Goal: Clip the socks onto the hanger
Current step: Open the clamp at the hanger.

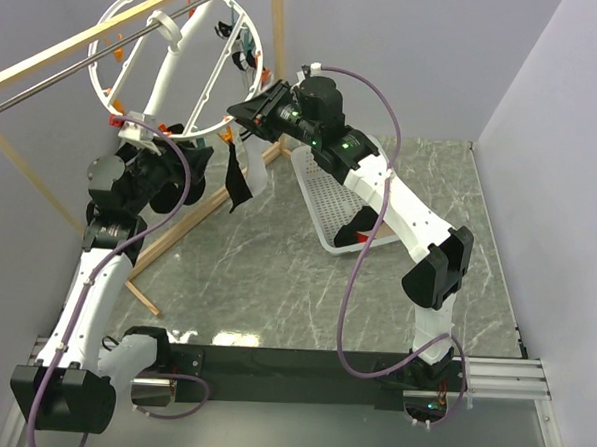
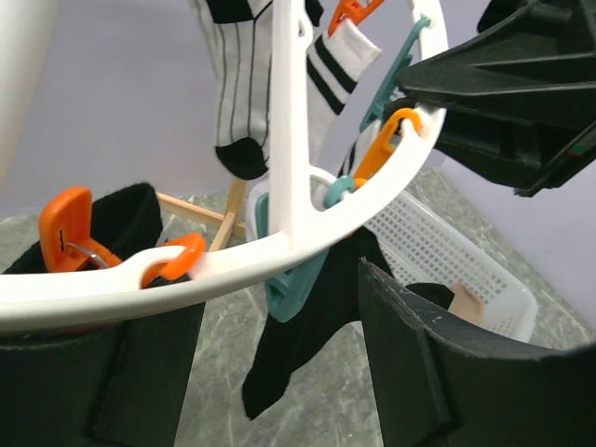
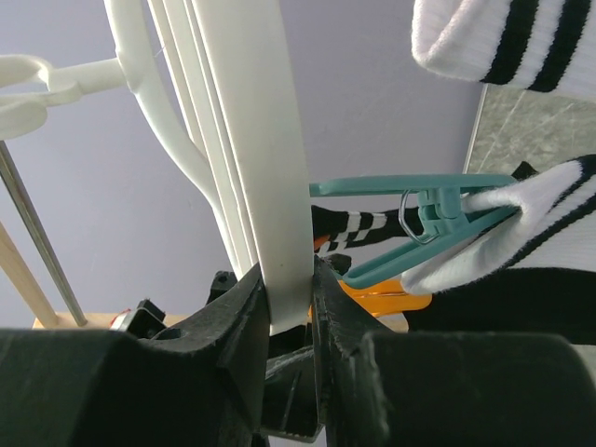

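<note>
The white ring hanger (image 1: 169, 72) hangs from a rod at the back left. My right gripper (image 1: 246, 116) is shut on its rim, and the right wrist view shows the white bar (image 3: 270, 140) pinched between the jaws (image 3: 291, 279). Beside it a teal clip (image 3: 438, 219) holds a white striped sock (image 3: 521, 233). My left gripper (image 1: 187, 163) is open just under the ring's lower rim (image 2: 289, 140). Between its fingers (image 2: 270, 391) a black sock (image 2: 298, 345) hangs from an orange clip (image 2: 289, 279). Another orange clip (image 2: 70, 237) sits on the rim at the left with black fabric behind it.
A white mesh basket (image 1: 325, 190) lies on the marble table right of the hanger, with a black sock (image 1: 356, 227) in it. A wooden frame (image 1: 278, 32) and a metal rod (image 1: 86, 67) carry the hanger. Grey walls close in on the left, back and right.
</note>
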